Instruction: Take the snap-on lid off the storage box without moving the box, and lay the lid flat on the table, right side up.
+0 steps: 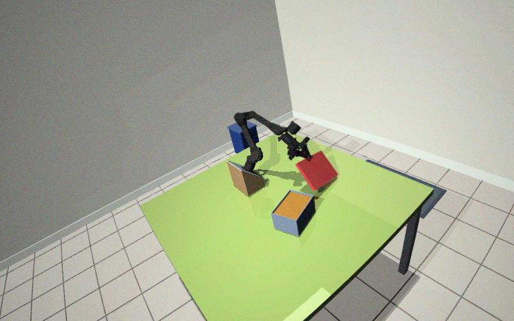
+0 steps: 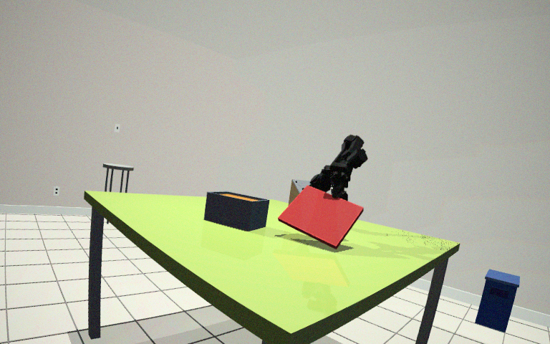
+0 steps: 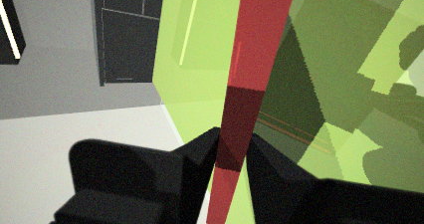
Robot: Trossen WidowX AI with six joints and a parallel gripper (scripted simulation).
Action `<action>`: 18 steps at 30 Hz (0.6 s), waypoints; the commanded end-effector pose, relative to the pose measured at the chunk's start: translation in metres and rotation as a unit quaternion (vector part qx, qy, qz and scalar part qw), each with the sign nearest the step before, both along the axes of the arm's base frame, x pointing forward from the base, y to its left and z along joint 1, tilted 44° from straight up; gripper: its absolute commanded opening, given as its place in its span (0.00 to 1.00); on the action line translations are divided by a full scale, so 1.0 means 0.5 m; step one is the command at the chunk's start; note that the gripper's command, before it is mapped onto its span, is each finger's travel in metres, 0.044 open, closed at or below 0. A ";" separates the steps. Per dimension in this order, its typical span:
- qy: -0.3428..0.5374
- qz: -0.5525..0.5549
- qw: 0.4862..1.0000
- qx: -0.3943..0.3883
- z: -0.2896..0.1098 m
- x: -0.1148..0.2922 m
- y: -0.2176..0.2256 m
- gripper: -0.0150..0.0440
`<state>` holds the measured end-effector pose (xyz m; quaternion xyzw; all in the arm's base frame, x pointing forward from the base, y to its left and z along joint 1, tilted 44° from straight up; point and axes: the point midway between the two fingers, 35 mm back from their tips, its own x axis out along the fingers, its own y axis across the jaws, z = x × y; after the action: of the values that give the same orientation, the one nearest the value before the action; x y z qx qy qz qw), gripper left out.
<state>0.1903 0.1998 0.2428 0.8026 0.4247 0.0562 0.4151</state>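
Note:
The red lid (image 1: pixel 317 170) (image 2: pixel 321 216) (image 3: pixel 264 30) is off the box and steeply tilted, its smooth outer face toward the exterior view. Its lowest corner is at or just above the table (image 1: pixel 219 246) (image 2: pixel 243 276); I cannot tell whether it touches. My gripper (image 1: pixel 309 157) (image 2: pixel 336 196) (image 3: pixel 233 135) is shut on the lid's upper edge, which runs between the two fingers in the wrist view. The storage box (image 1: pixel 286 223) (image 2: pixel 235 212) stands upright and open on the table beside the lid, blue-grey outside with orange showing inside.
A brown wedge-shaped block (image 1: pixel 240 179) with a grey top stands by the arm's base; part of it shows behind the lid in the exterior view. A blue bin (image 1: pixel 237 137) (image 2: pixel 497 302) and a stool (image 2: pixel 117 167) stand off the table.

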 end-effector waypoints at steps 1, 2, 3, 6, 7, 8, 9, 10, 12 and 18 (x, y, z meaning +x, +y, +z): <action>-0.002 -0.006 1.000 0.003 -0.002 0.003 0.002 0.25; -0.001 -0.006 1.000 0.003 -0.003 0.003 0.004 0.25; -0.001 -0.006 1.000 0.003 -0.004 0.003 0.005 0.25; -0.001 -0.006 1.000 0.003 -0.007 0.002 0.008 0.25; -0.001 -0.006 1.000 0.003 -0.009 0.002 0.009 0.25; -0.001 -0.006 1.000 0.003 -0.010 0.002 0.010 0.25; -0.001 -0.006 1.000 0.003 -0.011 0.002 0.011 0.25; -0.001 -0.006 1.000 0.003 -0.012 0.002 0.012 0.25; -0.001 -0.006 1.000 0.003 -0.014 0.002 0.015 0.25; -0.001 -0.006 1.000 0.004 -0.021 0.001 0.021 0.25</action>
<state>0.1903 0.2088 0.2350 0.8054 0.4204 0.0581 0.4138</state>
